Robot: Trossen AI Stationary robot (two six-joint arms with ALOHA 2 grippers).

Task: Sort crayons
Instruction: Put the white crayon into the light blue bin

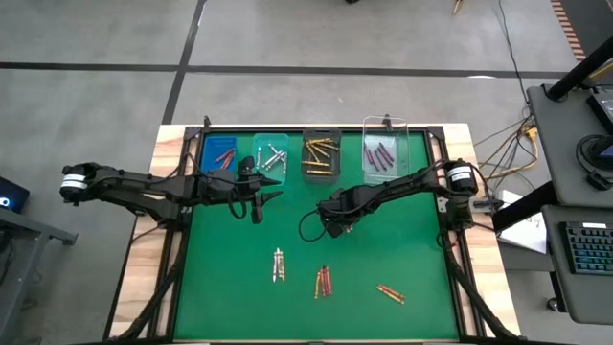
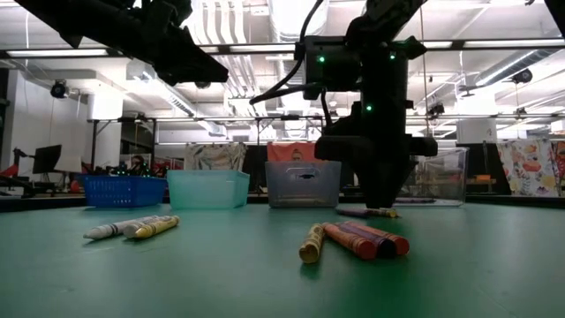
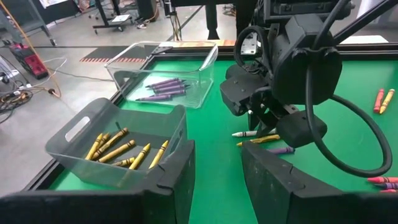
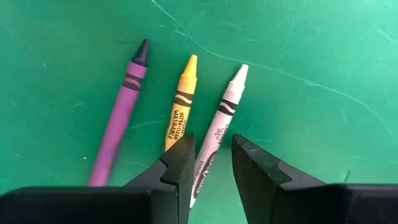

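The right gripper point(image 4: 211, 165) hangs low over 3 crayons point(image 4: 180, 109) lying side by side on the green mat point(image 4: 323, 56), its fingers narrowly parted astride the pale one point(image 4: 219, 127) and holding nothing. This looks like the pick step; next the fingers need to drop and pinch that stick alone. The left gripper point(image 3: 217, 171), parted and empty, waits by the far bins point(image 3: 81, 127). More crayons point(image 1: 323, 281) lie nearer. The yellow wrapper point(image 4: 178, 118) carries print, seemingly "WASHABLE".

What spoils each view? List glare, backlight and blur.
Low view: bright ceiling lights backlight the dark right arm into a silhouette; the nearest crayons are slightly soft. Right wrist view: the near black fingers block the bottom of the frame. High view: even light, faint shadows.
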